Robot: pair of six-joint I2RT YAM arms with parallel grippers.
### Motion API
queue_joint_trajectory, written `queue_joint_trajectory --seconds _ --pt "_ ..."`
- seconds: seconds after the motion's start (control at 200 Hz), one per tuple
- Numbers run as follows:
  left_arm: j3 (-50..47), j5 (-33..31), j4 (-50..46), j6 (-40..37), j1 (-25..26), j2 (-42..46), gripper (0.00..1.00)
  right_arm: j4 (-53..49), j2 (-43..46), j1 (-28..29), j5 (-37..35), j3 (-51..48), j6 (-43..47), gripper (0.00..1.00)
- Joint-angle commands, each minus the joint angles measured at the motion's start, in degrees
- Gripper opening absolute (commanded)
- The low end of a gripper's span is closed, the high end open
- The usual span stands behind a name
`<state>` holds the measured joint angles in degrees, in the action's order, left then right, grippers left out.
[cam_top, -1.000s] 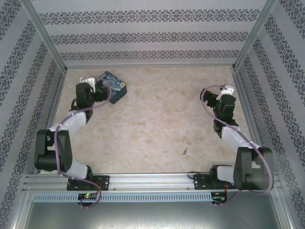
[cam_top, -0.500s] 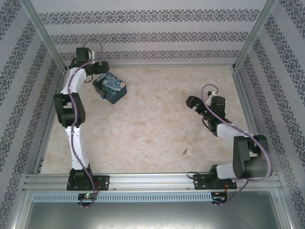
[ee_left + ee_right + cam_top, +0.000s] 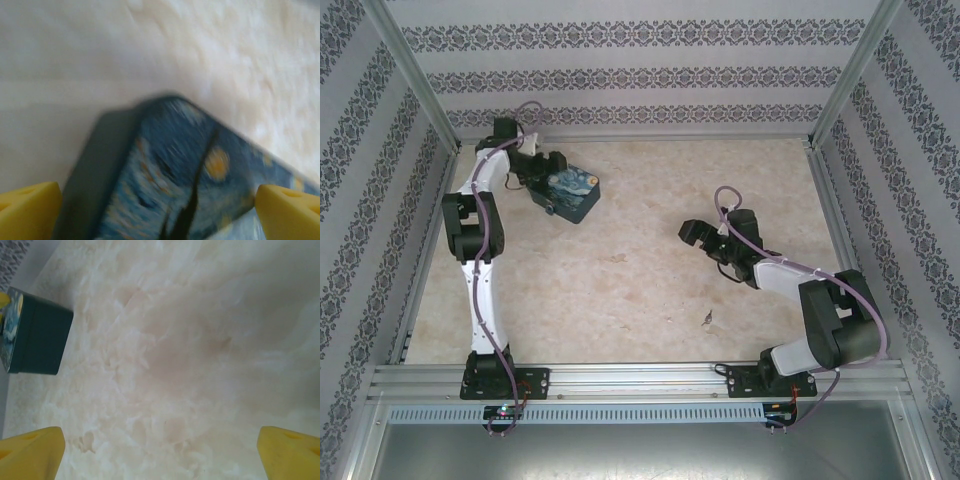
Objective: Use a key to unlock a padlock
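From above, the left gripper [image 3: 553, 178] reaches to the far left of the table [image 3: 650, 200], its tips right at the far-left edge of the blue-and-yellow box [image 3: 572, 193]. The left wrist camera, blurred, adds that its yellow fingers [image 3: 27, 207] are spread wide, with the box's corner between and just ahead of them; whether they touch it cannot be told.

The right gripper [image 3: 695, 232] sits over the middle right of the table. Its wrist camera shows its fingers [image 3: 287, 450] wide apart with bare table between them and the box well ahead to their left.

In the overhead view the key [image 3: 706, 319], a small dark speck, lies well behind the right fingers, toward the arm bases. What may be the padlock [image 3: 617, 258], a pale speck too small to be sure of, lies between the two grippers.
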<state>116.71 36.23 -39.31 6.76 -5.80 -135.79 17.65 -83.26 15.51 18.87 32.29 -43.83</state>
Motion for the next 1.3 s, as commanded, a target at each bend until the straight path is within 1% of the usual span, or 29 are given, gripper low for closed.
queue_joint_trajectory --seconds 0.0,0.06,0.135,0.18,0.225,0.275,0.335,0.415,0.47,0.59,0.749,0.944,1.124,1.194,1.294 --pt "-14.74 5.75 5.75 1.11 2.66 11.94 0.99 -0.19 0.65 2.07 -0.45 -0.32 -2.0 0.98" --pt "-24.17 7.03 11.28 3.59 3.52 17.63 0.99 0.81 0.88 3.4 0.66 -0.89 -2.95 0.98" --pt "-34.35 7.0 17.83 7.48 5.25 23.97 0.99 1.73 1.79 5.05 1.08 -1.8 -3.53 0.98" --pt "-39.36 7.44 21.98 10.16 6.73 27.23 1.0 2.37 2.59 5.82 0.84 -2.42 -3.66 0.98" --pt "-44.49 6.46 25.65 12.99 8.95 30.16 1.0 2.39 3.69 6.2 0.59 -2.82 -3.8 0.98" --pt "-49.22 4.01 28.6 15.55 11.69 33.64 1.0 2.37 4.98 6.3 0.34 -3.17 -3.66 0.98" --pt "-55.62 -1.17 33.47 20.09 14.36 37.71 1.0 1.51 6.32 6.27 -0.27 -2.63 -2.88 0.98" --pt "-63.3 -5.9 41.0 27.96 15.03 41.69 1.0 -1.07 6.61 5.8 -0.39 0.31 -0.37 0.97" --pt "-66.39 -9.27 43.38 31.07 15.03 43.34 1.0 -2.14 5.45 5.35 0.4 2.93 0.66 0.97" --pt "-67.52 -12.2 44.99 34.85 15.03 43.85 1.0 -2.55 -0.4 4.68 2.17 8.97 1.98 0.95" --pt "-64.75 -10.32 46.6 37.56 16.18 41.27 1.0 -0.78 -11.27 4.57 5.17 17.63 0.74 0.92" --pt "-61.05 -11.1 46.59 38.96 18.69 38.01 1.0 1.96 -22.31 5.71 7.99 25.52 -3.22 0.89" --pt "-57.4 -11.26 44.88 38.7 20.49 35.16 1.0 8.47 -26.22 7.66 9.55 26.23 -8.16 0.86" --pt "-56.34 -11.05 44.78 38.94 21.27 34.37 1.0 11.17 -26.05 8.39 10.35 24.98 -9.41 0.83" --pt "-55.34 -10.96 44.46 39.07 22.89 33.83 1.0 12.79 -23.68 8.82 10.02 21.76 -9.56 0.83"
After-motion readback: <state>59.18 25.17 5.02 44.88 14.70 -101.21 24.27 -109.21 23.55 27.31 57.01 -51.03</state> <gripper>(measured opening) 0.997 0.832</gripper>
